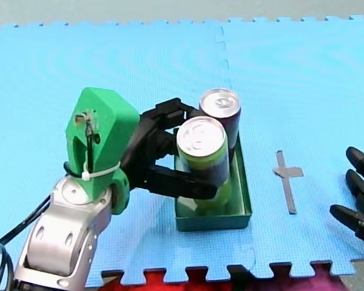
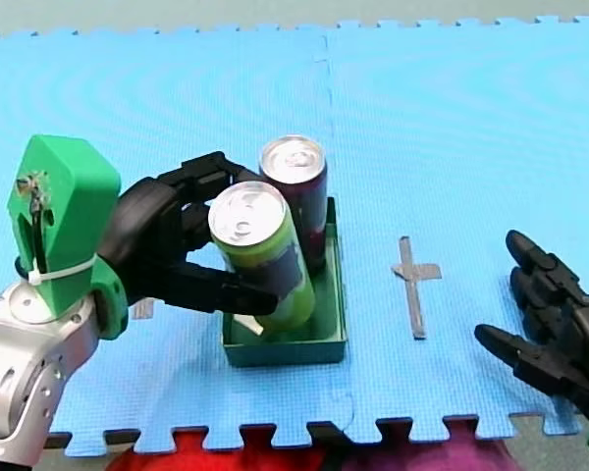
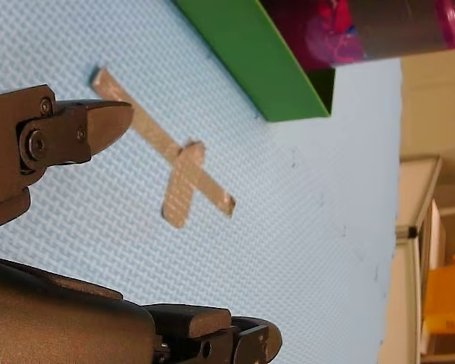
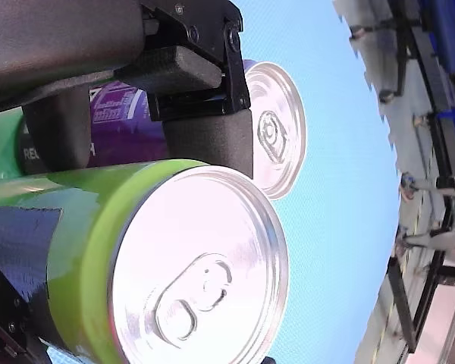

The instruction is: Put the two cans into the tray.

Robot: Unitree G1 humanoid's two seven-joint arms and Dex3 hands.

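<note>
L hand (image 2: 167, 257) fingers grip green can (image 2: 262, 245) in tray (image 2: 337, 294), purple can (image 2: 300, 191) just behind. R hand (image 2: 555, 329) right of tray, fingers uncurled, empty.

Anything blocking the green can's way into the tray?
Nothing visible. The left hand holds the green can at the near end of the tray; the purple can stands at its far end. The right hand is off to the right.
</note>
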